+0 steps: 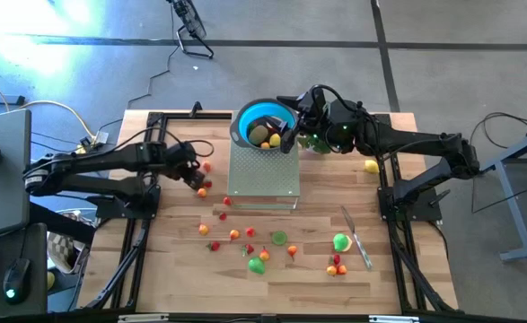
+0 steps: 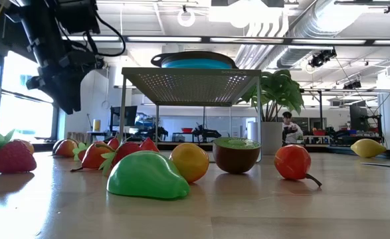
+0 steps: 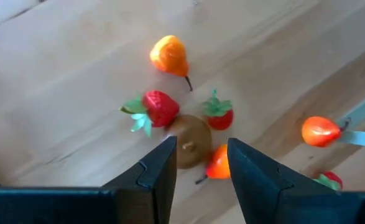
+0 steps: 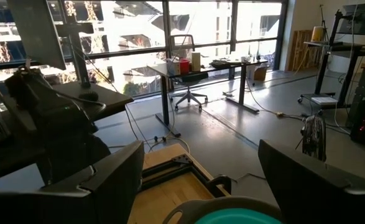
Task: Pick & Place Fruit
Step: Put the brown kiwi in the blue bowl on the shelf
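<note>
Small toy fruits lie scattered on the wooden table. My left gripper (image 3: 201, 155) hangs partly open, slanting down over a cluster at the table's left (image 1: 194, 177): a brown fruit (image 3: 188, 140) shows past the gap between its fingers, beside an orange-red one (image 3: 218, 163), two strawberries (image 3: 160, 107) and an orange pear (image 3: 168, 55). It touches none of them. A blue bowl (image 1: 263, 121) with fruits inside (image 1: 261, 135) sits on a perforated metal stand (image 1: 263, 170). My right gripper (image 1: 290, 130) stays level and open above the bowl's right rim (image 4: 232, 214).
More fruits lie along the near half of the table (image 1: 250, 251), with green ones (image 1: 341, 241) by a slim silver knife (image 1: 357, 238). A lemon (image 1: 371, 166) and a leafy plant (image 1: 315, 142) sit at the far right. Bare wood lies near the front edge.
</note>
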`<action>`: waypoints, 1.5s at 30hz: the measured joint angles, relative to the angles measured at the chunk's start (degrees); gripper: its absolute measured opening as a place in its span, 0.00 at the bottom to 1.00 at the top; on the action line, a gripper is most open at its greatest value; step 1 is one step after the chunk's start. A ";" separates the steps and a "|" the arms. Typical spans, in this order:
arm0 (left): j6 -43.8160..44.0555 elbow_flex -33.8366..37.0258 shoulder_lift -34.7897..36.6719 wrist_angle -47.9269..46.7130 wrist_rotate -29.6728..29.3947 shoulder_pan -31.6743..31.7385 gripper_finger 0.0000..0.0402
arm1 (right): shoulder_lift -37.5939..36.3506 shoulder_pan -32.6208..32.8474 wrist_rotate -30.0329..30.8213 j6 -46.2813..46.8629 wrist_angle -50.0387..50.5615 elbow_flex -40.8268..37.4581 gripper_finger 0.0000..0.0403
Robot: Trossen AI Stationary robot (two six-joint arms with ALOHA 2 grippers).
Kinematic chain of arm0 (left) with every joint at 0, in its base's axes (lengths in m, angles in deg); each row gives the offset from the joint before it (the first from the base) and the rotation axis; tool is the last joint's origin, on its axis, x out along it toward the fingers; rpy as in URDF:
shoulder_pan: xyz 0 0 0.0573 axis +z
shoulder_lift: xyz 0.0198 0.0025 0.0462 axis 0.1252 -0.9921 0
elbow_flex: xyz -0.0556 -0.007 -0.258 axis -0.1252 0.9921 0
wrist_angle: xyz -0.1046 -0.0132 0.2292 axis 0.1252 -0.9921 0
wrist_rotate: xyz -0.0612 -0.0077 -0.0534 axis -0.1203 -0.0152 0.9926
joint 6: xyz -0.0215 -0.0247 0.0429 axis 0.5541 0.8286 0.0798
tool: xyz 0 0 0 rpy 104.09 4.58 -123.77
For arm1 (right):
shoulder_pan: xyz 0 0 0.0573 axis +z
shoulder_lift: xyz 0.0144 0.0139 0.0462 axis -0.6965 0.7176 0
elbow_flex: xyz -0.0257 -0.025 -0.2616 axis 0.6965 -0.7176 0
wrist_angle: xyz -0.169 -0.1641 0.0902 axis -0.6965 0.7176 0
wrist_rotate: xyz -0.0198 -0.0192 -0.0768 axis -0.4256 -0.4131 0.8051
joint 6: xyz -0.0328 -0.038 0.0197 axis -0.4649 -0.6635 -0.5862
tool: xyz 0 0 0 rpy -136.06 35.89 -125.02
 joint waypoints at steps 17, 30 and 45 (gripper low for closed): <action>0.38 -0.02 -0.02 -0.32 0.28 1.84 0.38 | 0.00 0.00 0.00 -0.02 0.72 0.00 0.77; 0.75 -0.03 -6.46 -0.43 1.04 1.81 0.70 | 0.02 0.00 0.00 -0.46 2.15 0.00 0.77; 2.63 -0.11 -12.41 2.29 1.11 1.81 0.72 | 0.02 0.00 0.02 -1.75 2.18 0.00 0.77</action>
